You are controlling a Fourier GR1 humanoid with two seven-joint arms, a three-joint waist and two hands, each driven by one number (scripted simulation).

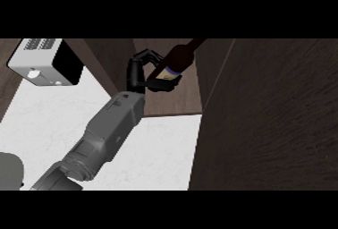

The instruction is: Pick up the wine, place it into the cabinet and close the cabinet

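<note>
One wine bottle (177, 60): dark brown glass, blue band above a pale label, long axis tilted with the neck pointing up-right toward the view's top edge and the base down-left. It sits inside the open dark-wood cabinet (173, 100), above its shelf, with the one visible hand (142, 71), black, curled round its lower body. One white toaster (46, 62) on the white counter (158, 147), upper left; cabinet door (271, 116) stands open at right.
</note>
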